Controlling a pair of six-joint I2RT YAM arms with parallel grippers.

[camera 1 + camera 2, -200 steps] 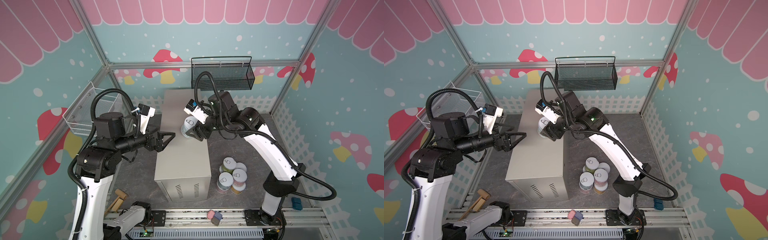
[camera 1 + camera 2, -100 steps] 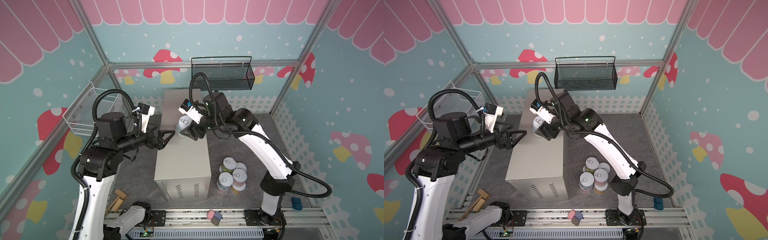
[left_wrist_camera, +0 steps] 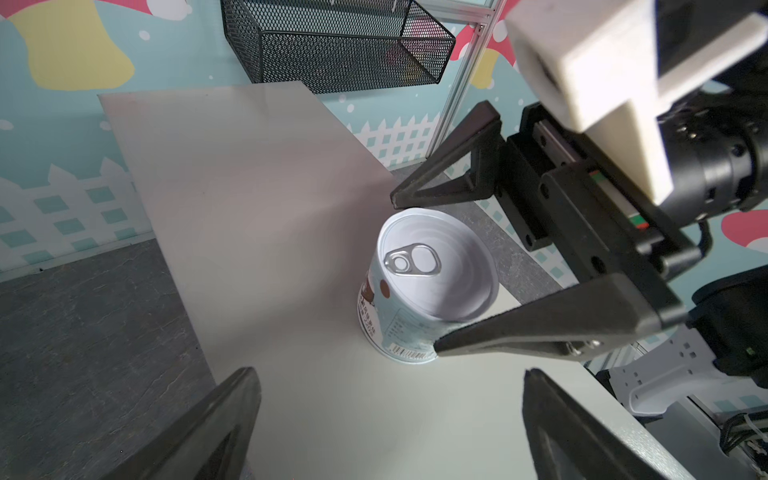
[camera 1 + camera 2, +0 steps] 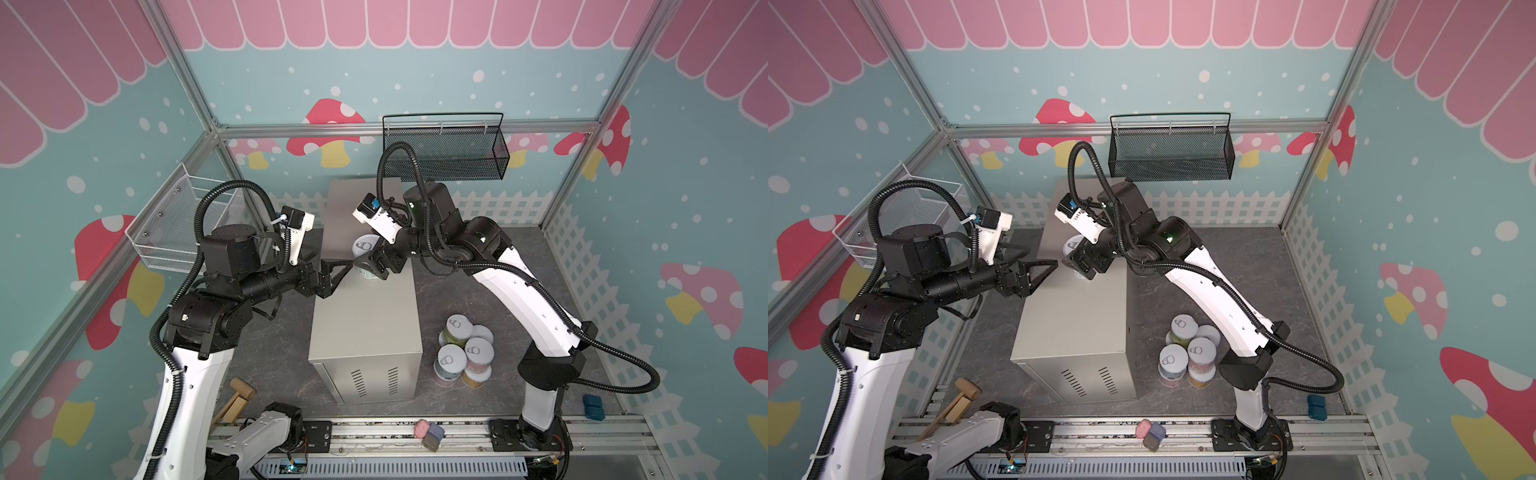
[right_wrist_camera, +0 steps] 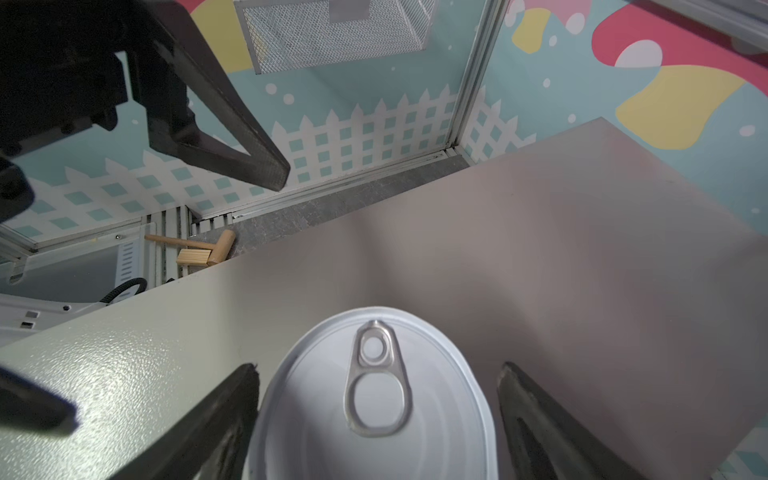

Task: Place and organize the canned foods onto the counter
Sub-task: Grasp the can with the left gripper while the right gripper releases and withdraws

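Observation:
A light-blue can (image 4: 365,249) (image 4: 1073,243) (image 3: 432,266) (image 5: 374,399) stands upright on the beige counter (image 4: 365,324) (image 4: 1075,320) (image 3: 249,187) (image 5: 582,249), about midway between its left and right edges. My right gripper (image 4: 371,268) (image 4: 1077,264) (image 5: 377,369) (image 3: 415,274) straddles this can with its jaws open; a gap shows on one side and the other finger sits close against the label. My left gripper (image 4: 338,276) (image 4: 1042,276) (image 3: 390,374) hovers open and empty at the counter's left edge, pointing at the can. Several more cans (image 4: 465,353) (image 4: 1187,353) are stacked on the floor to the right of the counter.
A black mesh basket (image 4: 444,153) hangs on the back wall above the counter's far end. A white wire basket (image 4: 178,232) hangs on the left wall. A wooden mallet (image 4: 237,399), small blocks (image 4: 430,430) on the front rail and a blue item (image 4: 592,407) lie near the front.
My right gripper shifted the can slightly left on the counter top, then spread its jaws off it. The left arm barely moved.

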